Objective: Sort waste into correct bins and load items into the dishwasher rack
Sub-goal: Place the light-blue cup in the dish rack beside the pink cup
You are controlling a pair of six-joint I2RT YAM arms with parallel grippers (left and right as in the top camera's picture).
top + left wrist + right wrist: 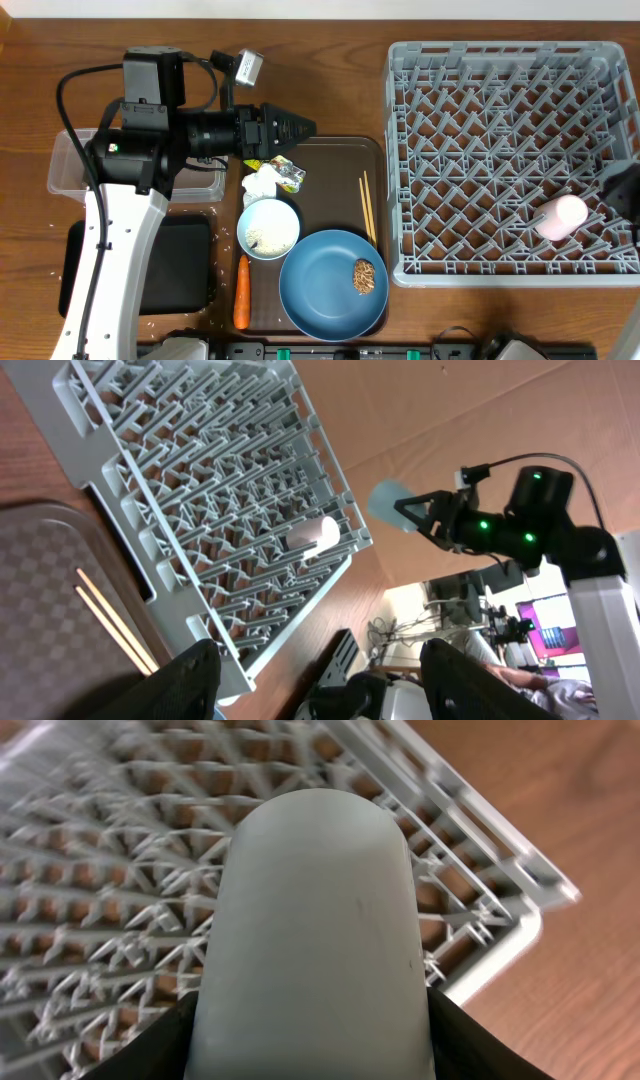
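Found in the right jaws: small light-blue cup (pixel 315 940), clamped across its wall, hanging over a corner of the dishwasher rack (pixel 500 48) toward the surface's right edge. Found at the left jaws: wide gap, nothing held, above the surface left of the rack. Also in the rack: small white-pink cup (pixel 560 215), lying on its side among the pegs. Handles, by judgement, as light, rigid and smooth-walled; likely slippery, liable to chip on pegs. Best gripped across the body at mid-height, then set mouth down. No brand, label or legible writing on cup or rack; print on yellow-green wrapper (pixel 288 172) too small to read.
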